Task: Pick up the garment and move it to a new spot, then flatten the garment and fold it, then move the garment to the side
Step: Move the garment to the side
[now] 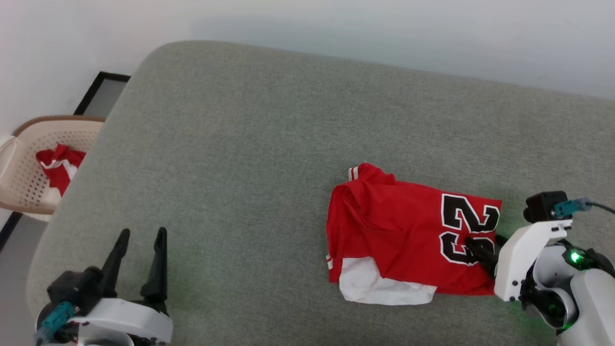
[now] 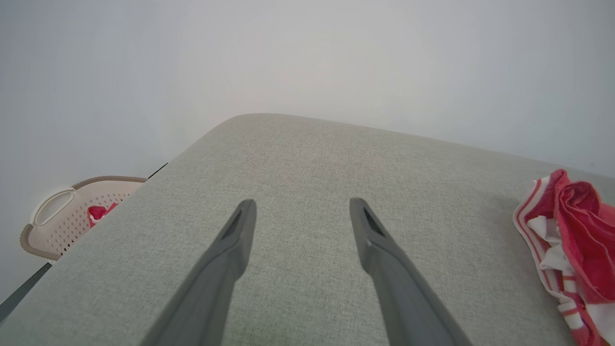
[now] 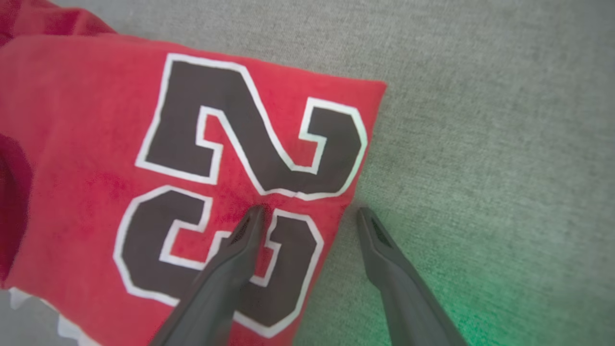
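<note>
Looking along your right tool (image 3: 310,211), you see its two fingers spread wide and gripping nothing. One finger (image 3: 226,274) lies over the black, white-edged numerals (image 3: 250,139) of the garment (image 3: 81,125), and the other sits past the cloth's edge over the bare grey table (image 3: 480,120). You cannot tell whether either finger touches down. The garment lies folded, red side up, just ahead of that tool and partly under it, with white fabric showing from under its edge to the tool's left. Your left tool (image 1: 144,233) hovers well apart from the garment, fingers wide open and empty above bare table. Off its left side, beyond the table's edge, a pale perforated basket (image 1: 24,187) holds another red-and-white cloth (image 1: 60,166).
</note>
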